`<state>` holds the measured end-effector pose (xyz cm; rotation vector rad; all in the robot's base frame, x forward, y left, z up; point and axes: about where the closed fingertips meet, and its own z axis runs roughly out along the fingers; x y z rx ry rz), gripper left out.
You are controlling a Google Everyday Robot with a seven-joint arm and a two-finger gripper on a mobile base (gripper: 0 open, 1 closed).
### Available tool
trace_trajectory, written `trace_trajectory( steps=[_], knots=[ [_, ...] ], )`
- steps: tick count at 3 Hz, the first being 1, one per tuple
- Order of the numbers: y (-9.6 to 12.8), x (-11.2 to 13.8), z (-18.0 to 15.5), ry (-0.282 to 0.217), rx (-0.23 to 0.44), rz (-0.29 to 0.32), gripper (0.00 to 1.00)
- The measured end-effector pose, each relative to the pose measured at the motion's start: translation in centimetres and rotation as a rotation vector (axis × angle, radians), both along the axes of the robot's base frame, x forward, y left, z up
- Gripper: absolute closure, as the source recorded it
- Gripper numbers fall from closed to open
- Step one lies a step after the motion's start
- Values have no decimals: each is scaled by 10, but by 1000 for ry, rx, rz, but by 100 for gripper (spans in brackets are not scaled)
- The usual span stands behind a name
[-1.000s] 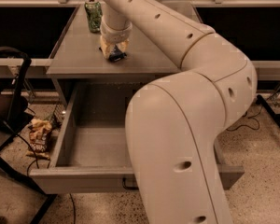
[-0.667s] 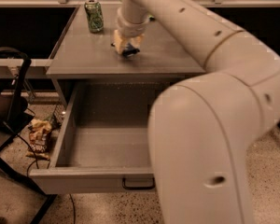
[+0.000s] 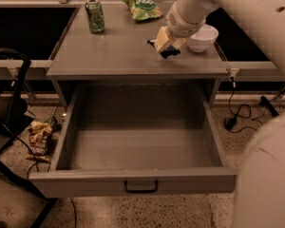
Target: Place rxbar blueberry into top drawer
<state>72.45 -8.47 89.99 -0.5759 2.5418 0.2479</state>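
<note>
My gripper (image 3: 164,45) hangs just above the right part of the cabinet top (image 3: 114,51), next to a white bowl. It is shut on a small dark flat piece, the rxbar blueberry (image 3: 170,53), which sticks out under the fingers; most of it is hidden by the hand. The top drawer (image 3: 85,184) below is pulled wide open toward me, with a black pull handle (image 3: 140,188) at the centre of its grey front. I see nothing inside it. The gripper is behind the drawer opening, over the top's front right area.
A green soda can (image 3: 95,15) stands at the back left of the top, a green chip bag (image 3: 141,4) at the back middle, a white bowl (image 3: 204,37) at the right. A black frame (image 3: 9,94) and a snack bag (image 3: 38,139) are on the floor left, cables (image 3: 237,113) right.
The gripper has moved right across the cabinet top with the dark bar in it. The arm no longer hides them, so the chip bag and the bowl now show.
</note>
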Motion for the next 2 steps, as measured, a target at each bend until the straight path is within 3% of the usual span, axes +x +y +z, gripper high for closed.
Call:
trace_trajectory(
  steps=[1,2],
  knots=[
    [-41,-40,-22,3,38,-22,100],
    [-61,-83,-66,17,92,-14,100]
  ],
)
